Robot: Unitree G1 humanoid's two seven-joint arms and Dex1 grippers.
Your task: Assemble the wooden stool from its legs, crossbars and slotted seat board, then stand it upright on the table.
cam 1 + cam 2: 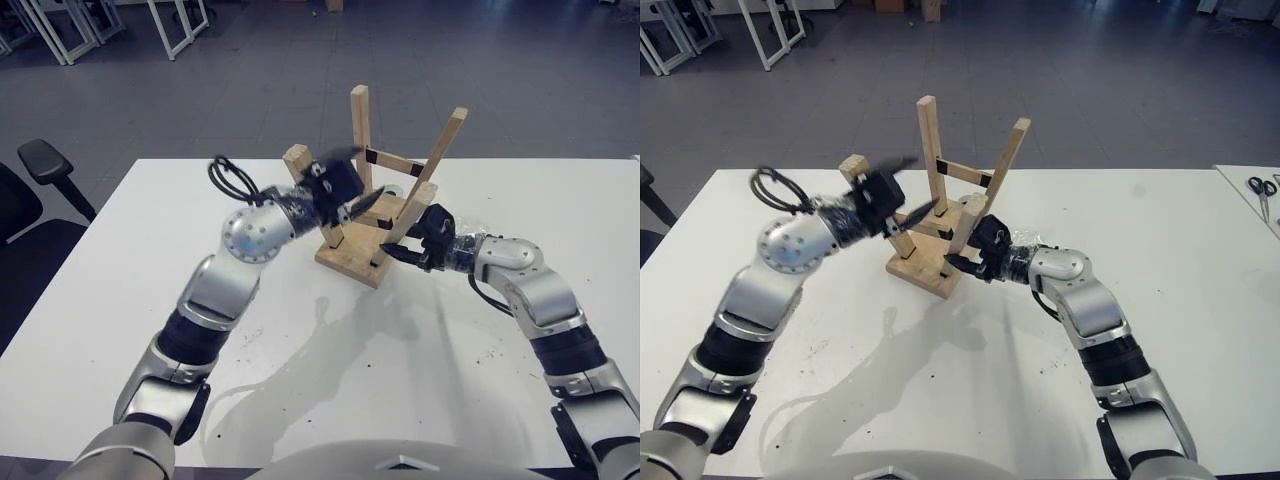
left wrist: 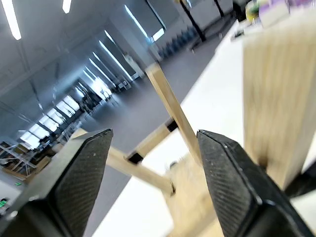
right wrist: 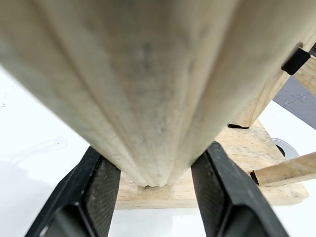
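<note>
The wooden stool lies upside down on the white table (image 1: 120, 300), its seat board (image 1: 350, 262) flat and its legs pointing up. Two long legs (image 1: 360, 130) are joined by a crossbar (image 1: 395, 160) with black tape at the ends. My left gripper (image 1: 358, 180) is open beside the short left leg (image 1: 298, 160), with nothing between its fingers (image 2: 79, 182). The base of the right-hand leg (image 1: 440, 150), close to the seat board (image 3: 237, 148), has my right gripper (image 1: 405, 250) shut on it. Its fingers (image 3: 101, 197) press both sides of the leg (image 3: 148, 74).
An office chair (image 1: 40, 165) stands off the table's left edge. Scissors (image 1: 1262, 187) lie on a separate table at the far right. The near half of the table holds only dark specks. Grey floor and white frames lie beyond the far edge.
</note>
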